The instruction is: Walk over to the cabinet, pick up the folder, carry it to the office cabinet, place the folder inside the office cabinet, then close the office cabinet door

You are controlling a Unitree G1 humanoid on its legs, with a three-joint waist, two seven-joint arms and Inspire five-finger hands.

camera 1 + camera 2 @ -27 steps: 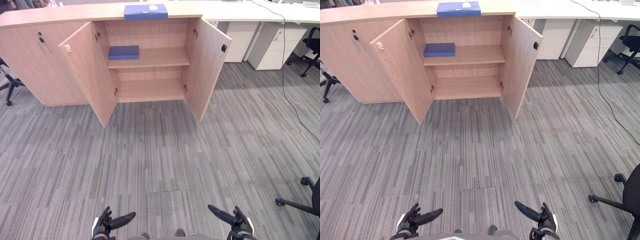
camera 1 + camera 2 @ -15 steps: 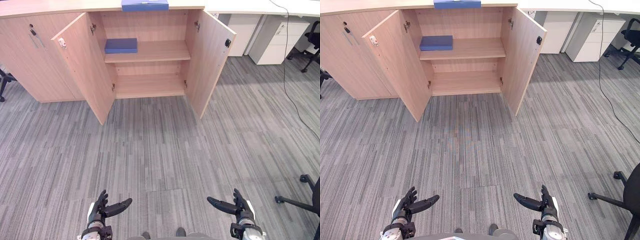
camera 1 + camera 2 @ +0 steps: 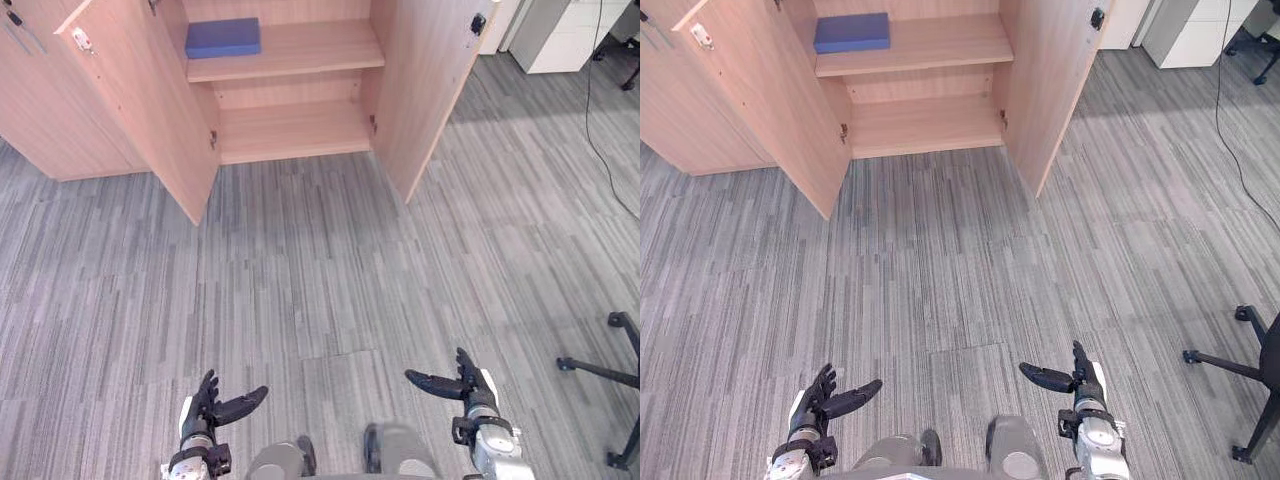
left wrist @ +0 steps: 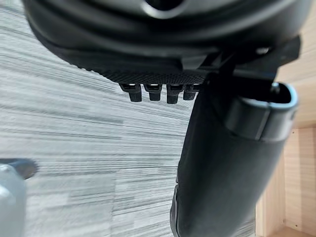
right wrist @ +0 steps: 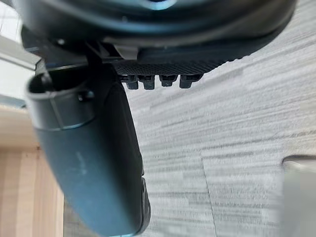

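Approaching the open light-wood cabinet [image 3: 300, 130] squarely seemed wisest; the dark left hand [image 3: 203, 408] and right hand [image 3: 468, 386] hung relaxed, empty; the flat blue folder [image 3: 223, 37] lay at its upper shelf's left end.

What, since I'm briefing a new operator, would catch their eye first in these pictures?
The light wooden cabinet stands at the far end with both doors swung wide, a flat blue folder lying at the left of its upper shelf. Nearest the camera, the robot's dark left hand and right hand hang open and empty over the grey striped carpet.
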